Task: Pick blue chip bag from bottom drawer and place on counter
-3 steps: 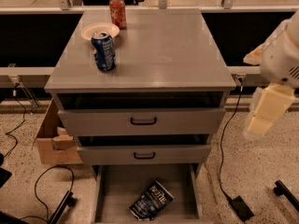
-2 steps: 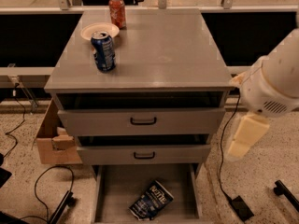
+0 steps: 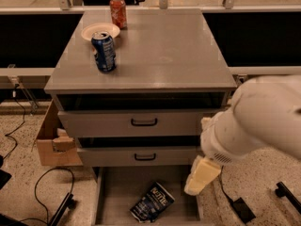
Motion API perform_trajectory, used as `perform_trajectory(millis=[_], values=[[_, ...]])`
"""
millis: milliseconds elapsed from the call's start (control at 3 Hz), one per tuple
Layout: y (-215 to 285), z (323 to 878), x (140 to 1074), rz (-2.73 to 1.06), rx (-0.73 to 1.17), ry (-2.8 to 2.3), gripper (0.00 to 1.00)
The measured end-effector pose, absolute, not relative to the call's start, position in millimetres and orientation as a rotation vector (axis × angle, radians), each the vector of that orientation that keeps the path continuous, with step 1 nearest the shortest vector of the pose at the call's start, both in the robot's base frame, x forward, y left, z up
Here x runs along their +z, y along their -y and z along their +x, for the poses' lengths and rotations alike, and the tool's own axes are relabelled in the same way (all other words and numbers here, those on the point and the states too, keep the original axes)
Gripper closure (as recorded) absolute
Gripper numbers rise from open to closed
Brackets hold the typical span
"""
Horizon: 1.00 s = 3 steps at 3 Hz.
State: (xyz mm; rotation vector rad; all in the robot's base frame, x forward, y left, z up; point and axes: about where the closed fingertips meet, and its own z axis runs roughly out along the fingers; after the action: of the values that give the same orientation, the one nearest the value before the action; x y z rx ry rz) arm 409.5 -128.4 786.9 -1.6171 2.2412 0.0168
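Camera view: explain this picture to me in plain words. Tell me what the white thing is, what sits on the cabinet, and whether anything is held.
This single view looks down on a grey three-drawer cabinet from its front. The big white shape on the right is the robot's arm. The cream piece at its end is its tool, which hangs by the right side of the open bottom drawer. Nothing can be seen in the tool. A blue chip bag lies in that drawer, apart from the tool. On the counter stand a blue soda can, a red can and a small plate.
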Motion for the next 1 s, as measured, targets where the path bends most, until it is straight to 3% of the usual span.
perform_trajectory(millis=[333, 1000], values=[[114.3, 394.4, 741.3, -1.484, 0.055, -2.295, 0.0], [114.3, 379.5, 704.2, -1.212, 0.336, -2.375, 0.0]])
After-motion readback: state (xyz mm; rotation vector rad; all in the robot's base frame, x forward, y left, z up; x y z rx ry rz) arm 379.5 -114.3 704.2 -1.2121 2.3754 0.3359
